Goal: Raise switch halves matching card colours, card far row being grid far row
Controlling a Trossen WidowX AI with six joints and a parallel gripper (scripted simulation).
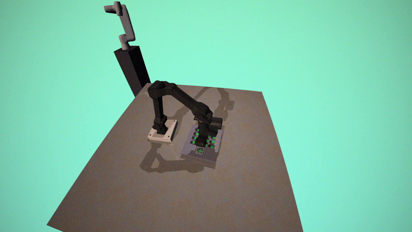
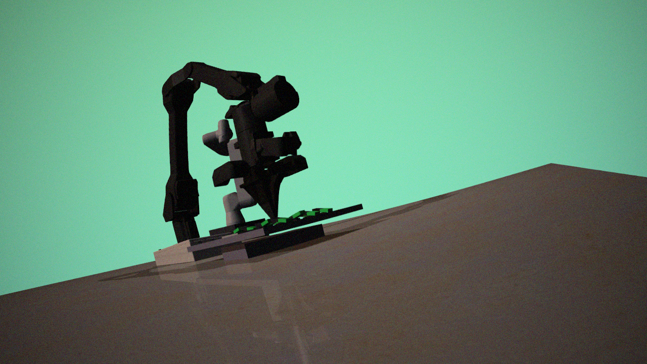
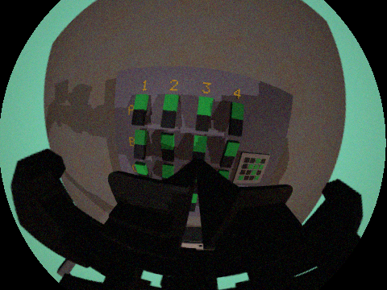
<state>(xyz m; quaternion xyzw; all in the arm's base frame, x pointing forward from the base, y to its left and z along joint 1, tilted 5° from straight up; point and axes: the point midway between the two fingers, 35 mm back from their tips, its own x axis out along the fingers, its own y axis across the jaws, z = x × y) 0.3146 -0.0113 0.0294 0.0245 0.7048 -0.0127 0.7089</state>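
Note:
The grey-violet panel (image 1: 207, 156) (image 2: 246, 234) (image 3: 274, 106) carries rocker switches with green far halves and dark near halves. In the wrist view, switches A1 (image 3: 140, 109), A2 (image 3: 170, 110), A3 (image 3: 205, 113) and A4 (image 3: 236, 118) form the far row. In front of them are B1 (image 3: 140, 144), B2 (image 3: 168, 147), B3 (image 3: 199, 146) and B4 (image 3: 230, 154). My gripper (image 2: 274, 218) (image 3: 197, 163) is shut and empty, its tips low at column 3 by B3's near end; contact is unclear. Fingers hide C3 and most of row D. The card (image 1: 199, 150) (image 3: 262, 172) seems to show green third in its far row.
The arm's pale base plate (image 1: 173, 127) (image 2: 174, 253) stands on the near side of the panel. A grey second arm (image 1: 127, 24) stands on a black pedestal (image 1: 129, 66) beyond the table corner. The panel overhangs its narrower support block (image 2: 284, 242).

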